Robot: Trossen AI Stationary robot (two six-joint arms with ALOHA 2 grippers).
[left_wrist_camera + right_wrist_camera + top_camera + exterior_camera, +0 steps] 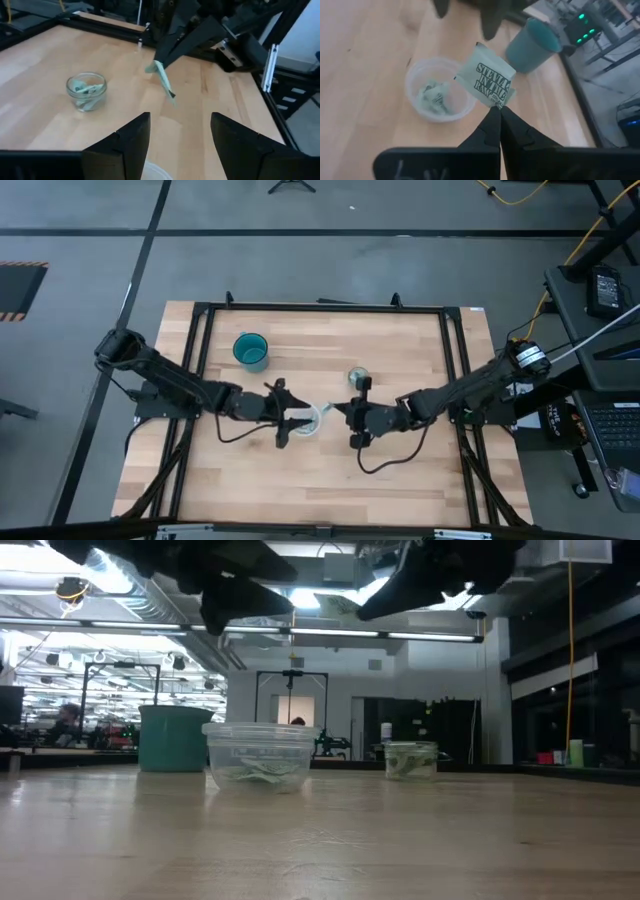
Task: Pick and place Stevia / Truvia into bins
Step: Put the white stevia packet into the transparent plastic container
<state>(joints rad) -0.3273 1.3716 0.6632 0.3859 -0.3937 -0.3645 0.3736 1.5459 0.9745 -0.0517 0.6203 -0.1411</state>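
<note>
Packet in the air, carry step under way, handover to the left hand to come.

Right hand (497, 117) pinches a Stevia packet (485, 81) by one corner, held above the worktop (400, 470) just right of the wide translucent cup (440, 95), which already holds packets; I judge the next move is a handover, the left hand closing on the packet as the right lets go. Left hand (177, 145) hovers spread over the same cup. Only the right wrist view reads the print; the low view shows the filled glass cup (410, 760) and teal cup (175, 738).
</note>
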